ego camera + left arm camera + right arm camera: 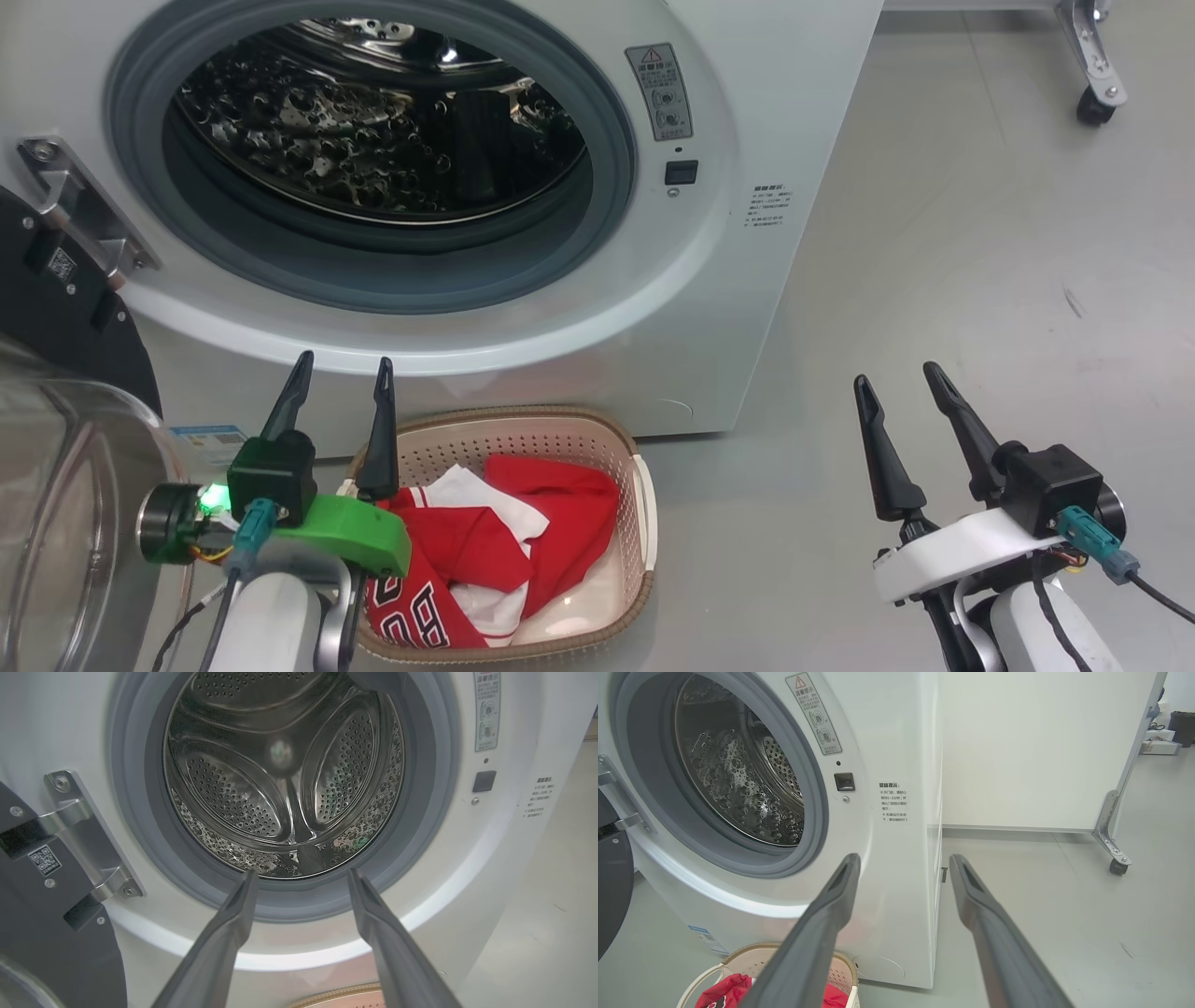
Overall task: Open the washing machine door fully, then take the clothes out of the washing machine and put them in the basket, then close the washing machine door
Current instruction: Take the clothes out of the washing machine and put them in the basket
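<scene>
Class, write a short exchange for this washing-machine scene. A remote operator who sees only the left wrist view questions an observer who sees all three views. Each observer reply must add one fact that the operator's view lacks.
Operator: The drum looks empty from here. Where are the clothes?
Observer: The red and white clothes lie in the basket, which stands on the floor in front of the washing machine.
Operator: And the right hand?
Observer: The right hand is open and holds nothing. It is over bare floor, off to the right of the machine.
</scene>
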